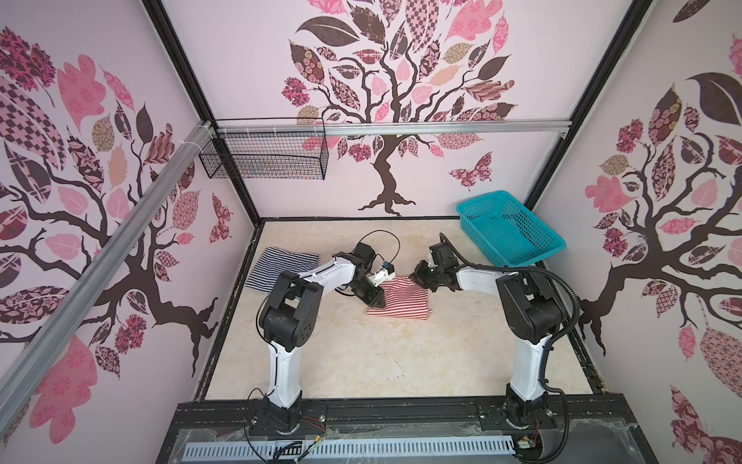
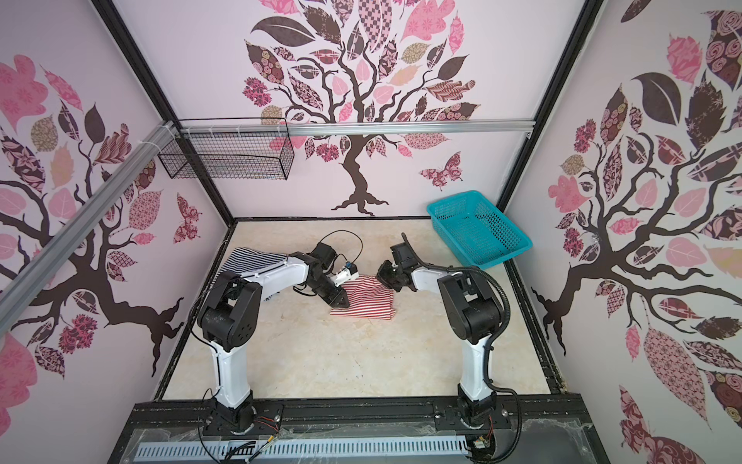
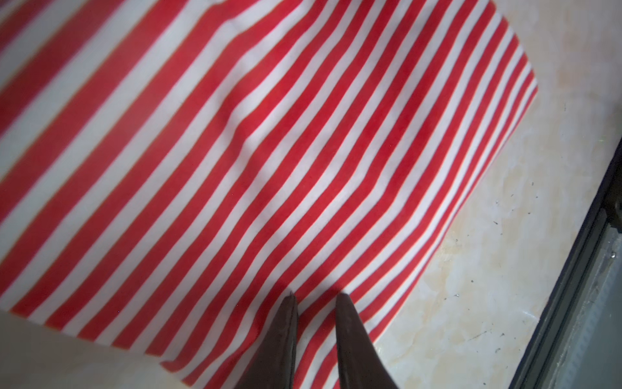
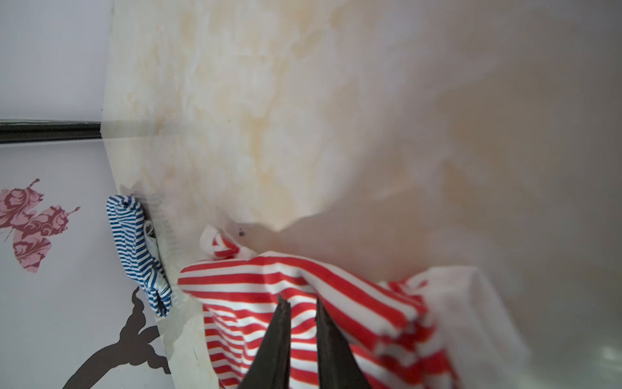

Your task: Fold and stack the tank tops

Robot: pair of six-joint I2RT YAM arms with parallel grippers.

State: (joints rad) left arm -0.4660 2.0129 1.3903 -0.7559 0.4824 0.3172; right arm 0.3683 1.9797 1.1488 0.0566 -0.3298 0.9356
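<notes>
Your red-and-white striped cloth tank top [image 1: 405, 299] lies folded into a rough rectangle near the middle of the cream marbled tabletop [image 1: 361, 353]. It shows in both top views. Its far right corner looks bunched and uneven, and the right wrist view shows rumpled layers there [image 4: 286, 279].

Your navy-and-white striped cloth tank top [image 1: 281, 265] lies folded at the far left of the tabletop, close to the left wall. It is well apart from the red one, and your left arm partly hides it in a top view [image 2: 251, 259].

Your left gripper [image 1: 376, 304] points down at the left edge of the red-and-white top. In the left wrist view its dark fingers [image 3: 286, 336] stand a narrow gap apart with their tips on the striped cloth. You cannot tell from that view whether any cloth is pinched.

Your right gripper [image 1: 415, 277] sits at the bunched far right corner. Its fingers [image 4: 272, 343] are likewise slightly apart over the crumpled cloth, and a grasp can be neither confirmed nor ruled out.

The teal plastic mesh basket [image 1: 482, 199] stands at the far right corner, apart from both tops.
</notes>
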